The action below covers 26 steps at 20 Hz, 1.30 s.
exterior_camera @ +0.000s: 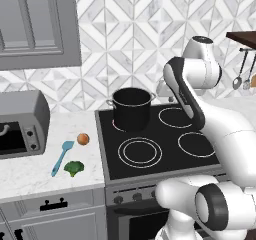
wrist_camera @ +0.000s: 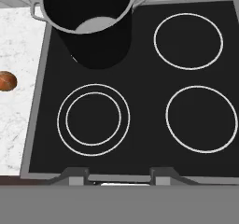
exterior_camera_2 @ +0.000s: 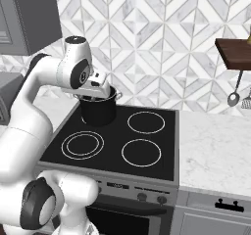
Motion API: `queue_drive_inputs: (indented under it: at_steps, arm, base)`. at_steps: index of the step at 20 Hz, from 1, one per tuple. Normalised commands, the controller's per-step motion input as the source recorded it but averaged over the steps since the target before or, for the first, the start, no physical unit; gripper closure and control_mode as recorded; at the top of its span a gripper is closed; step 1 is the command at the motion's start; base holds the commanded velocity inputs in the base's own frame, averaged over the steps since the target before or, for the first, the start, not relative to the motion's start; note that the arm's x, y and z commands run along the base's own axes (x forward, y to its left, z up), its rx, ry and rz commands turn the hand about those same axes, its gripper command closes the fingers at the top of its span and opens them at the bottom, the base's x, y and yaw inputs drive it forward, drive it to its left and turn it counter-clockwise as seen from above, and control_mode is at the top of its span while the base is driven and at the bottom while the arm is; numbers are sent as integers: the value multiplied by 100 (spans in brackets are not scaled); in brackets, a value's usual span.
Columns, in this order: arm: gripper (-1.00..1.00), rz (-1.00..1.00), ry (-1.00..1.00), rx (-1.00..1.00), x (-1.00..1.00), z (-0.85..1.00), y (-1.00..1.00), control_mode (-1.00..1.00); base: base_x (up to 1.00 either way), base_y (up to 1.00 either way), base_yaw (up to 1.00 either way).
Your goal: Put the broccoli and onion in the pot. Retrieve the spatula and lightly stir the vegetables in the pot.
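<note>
The pot point(exterior_camera: 132, 109) stands upright on the rear left burner of the black cooktop point(exterior_camera: 165, 156); seen from the hand camera its interior point(wrist_camera: 88, 6) holds no vegetables. The onion point(exterior_camera: 83, 139) lies on the marble tabletop point(exterior_camera: 30, 169) just left of the cooktop edge, level with the gap between the rear and front left burners. The spatula point(exterior_camera: 62, 157) lies beside the onion, blade toward it, handle running toward the front edge. The broccoli point(exterior_camera: 74, 168) rests near the spatula handle, on its right (closest to the front edge of the three). All three items lie apart from the pot.

The arm is raised above the cooktop, with the tool point(exterior_camera_2: 99, 93) held over the front area, though it looks next to the pot rim in the right base view. Its fingers stand apart. A toaster oven point(exterior_camera: 22, 124) sits on the tabletop to the far left. Metal ladles point(exterior_camera_2: 234, 98) hang under a wooden shelf point(exterior_camera_2: 234, 50) on the right.
</note>
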Motion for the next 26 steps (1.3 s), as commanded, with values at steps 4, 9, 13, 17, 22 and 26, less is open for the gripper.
queue_drive_inputs:
  at_steps: [4,9,13,17,22,26]
  arm:
    - [-100,0,0,0,0,0,0,100]
    - [-100,0,0,0,0,0,0,100]
    - [-100,0,0,0,0,0,0,100]
    - [-100,0,0,0,0,0,0,100]
    - [-100,0,0,0,0,0,0,100]
    - [-100,0,0,0,0,0,0,100]
  base:
    - [0,1,0]
    - [0,44,0]
    - [0,65,0]
    - [0,62,0]
    - [29,39,0]
    - [85,3,0]
